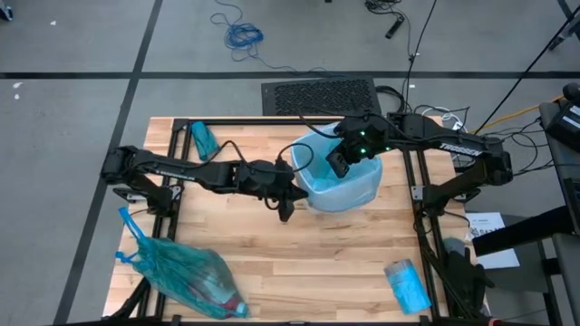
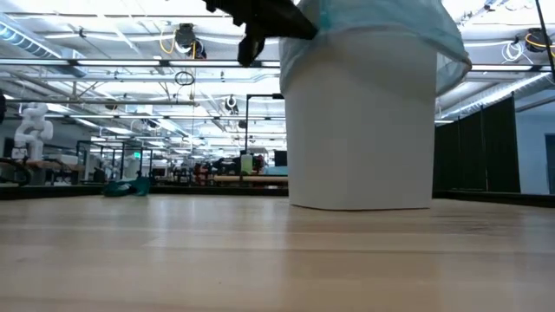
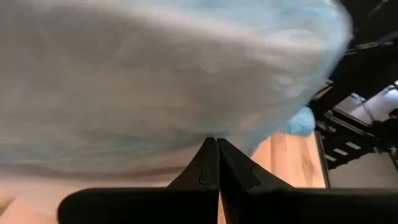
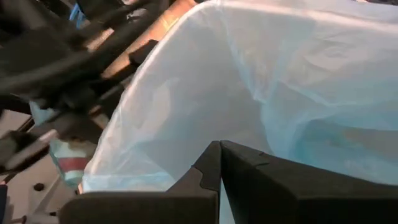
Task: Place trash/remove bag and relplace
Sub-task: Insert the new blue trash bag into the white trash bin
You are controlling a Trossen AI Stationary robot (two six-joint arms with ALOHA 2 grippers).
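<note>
A white bin [image 1: 343, 192] [image 2: 360, 121] stands at the table's middle. A pale blue bag [image 1: 317, 152] [image 4: 186, 93] lines it, folded out over the rim. My left gripper [image 1: 297, 184] [image 3: 217, 140] is shut, its tips at the bag's overhang [image 3: 186, 74] on the bin's left side. My right gripper [image 1: 334, 170] [image 4: 220, 144] is shut, slanting down over the bin's mouth with its tips inside the liner. A knotted teal bag [image 1: 186, 276] lies near the table's near left corner, bulging with trash; something red [image 1: 232, 305] shows through it. My left gripper's shut fingertips [image 3: 210, 149] meet the lower edge of the bag's overhang [image 3: 214, 132] on the bin's left outer wall. They come from the table's left, slanting a little down. I cannot tell whether any film is caught between them. My right gripper's shut tips stand before the liner's inner wall [image 4: 249, 124], slanting down from the right; I cannot tell whether they touch it.
A folded teal bundle [image 1: 203, 140] lies at the far left of the table and a pale blue packet [image 1: 407, 284] at the near right. Black frame rails [image 1: 420, 181] run along both sides. Bare wood [image 1: 308, 263] lies between the bin and the near edge.
</note>
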